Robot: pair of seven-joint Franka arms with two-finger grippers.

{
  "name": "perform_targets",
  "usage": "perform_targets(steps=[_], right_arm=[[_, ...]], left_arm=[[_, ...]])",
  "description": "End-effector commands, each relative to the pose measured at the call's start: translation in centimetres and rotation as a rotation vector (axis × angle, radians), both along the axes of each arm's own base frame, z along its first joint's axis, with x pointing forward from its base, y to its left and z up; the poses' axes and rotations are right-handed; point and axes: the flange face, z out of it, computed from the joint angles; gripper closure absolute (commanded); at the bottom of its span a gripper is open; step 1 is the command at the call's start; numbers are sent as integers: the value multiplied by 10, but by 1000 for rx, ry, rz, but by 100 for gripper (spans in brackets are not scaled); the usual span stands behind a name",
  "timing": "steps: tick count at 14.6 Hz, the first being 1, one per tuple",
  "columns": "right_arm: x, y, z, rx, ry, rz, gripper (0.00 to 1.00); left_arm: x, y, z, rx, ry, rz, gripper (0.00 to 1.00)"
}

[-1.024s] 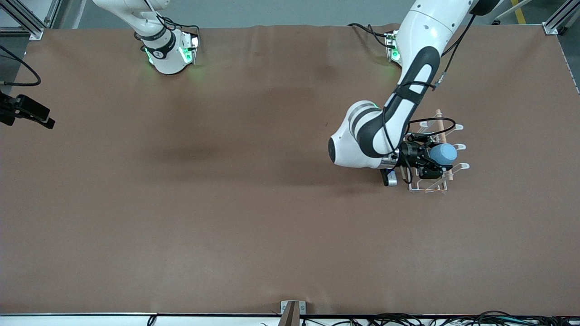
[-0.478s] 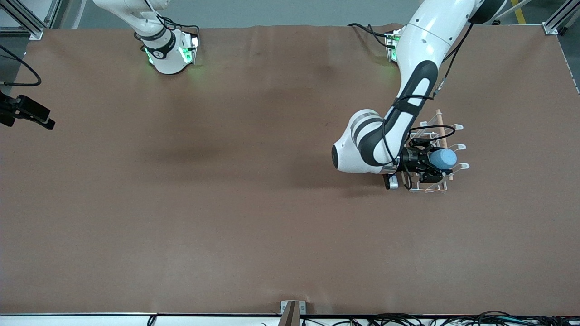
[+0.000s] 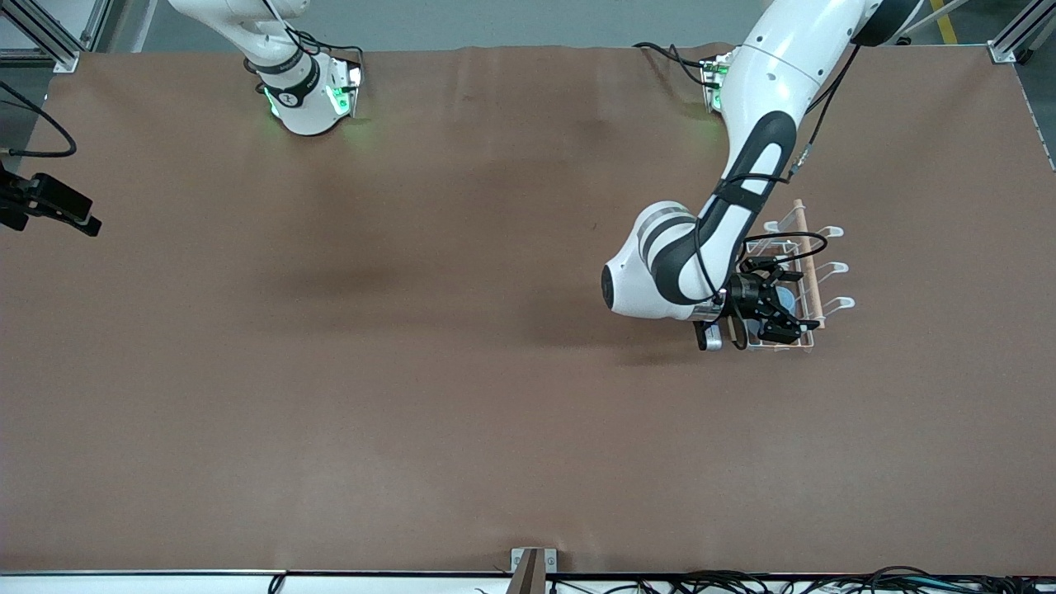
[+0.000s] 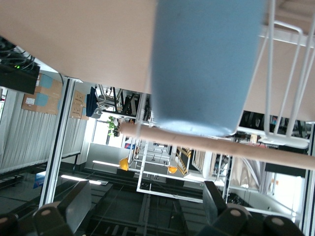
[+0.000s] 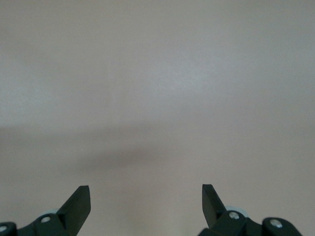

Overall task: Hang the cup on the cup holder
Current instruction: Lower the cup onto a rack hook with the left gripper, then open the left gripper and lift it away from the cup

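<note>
The light blue cup (image 4: 204,64) sits on the white wire cup holder (image 4: 290,83), its closed end by the wooden dowel (image 4: 197,143). My left gripper (image 4: 145,206) is open, both fingers clear of the cup and a short way back from it. In the front view the left gripper (image 3: 780,315) is over the rack's (image 3: 837,304) end nearer the camera, and it hides all but a sliver of the cup (image 3: 786,298). My right gripper (image 5: 146,201) is open and empty over bare table.
The brown table mat (image 3: 412,371) is bare apart from the rack. A black device (image 3: 49,206) juts in at the right arm's end of the table. Cables run along the edge nearest the camera.
My left gripper has let go of the cup and drawn back from it. The cup now sits lower on the rack, mostly hidden in the front view. The right arm has not moved.
</note>
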Motion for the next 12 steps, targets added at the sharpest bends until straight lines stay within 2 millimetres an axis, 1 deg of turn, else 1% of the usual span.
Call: perform_targets(steps=[1,2,3,5,6,7,8,10,11,12], right_arm=[[-5,0,0,-8,0,-10,0],[-5,0,-1,-7,3,-10,0],[-5,0,-1,-7,3,-10,0],[-4,0,0,-8,-1,-9,0],[-4,0,-1,-8,-1,-9,0],[-4,1,-1,-8,-1,-7,0],[-4,1,0,-8,-3,-7,0],[-4,1,0,-8,-4,-7,0],[-4,1,0,-8,-6,-7,0],[-4,2,1,-8,-7,-6,0]], left_arm=[[19,-9,77,-160,-96,78,0],[33,2,103,-241,-128,141,0],[42,8,130,-321,-165,186,0],[50,6,172,-458,-232,250,0],[54,3,191,-519,-296,280,0],[58,-1,198,-579,-374,310,0],[61,-1,214,-652,-481,354,0],[61,-10,243,-796,-652,436,0],[63,-11,264,-898,-725,478,0],[64,-7,278,-974,-757,513,0]])
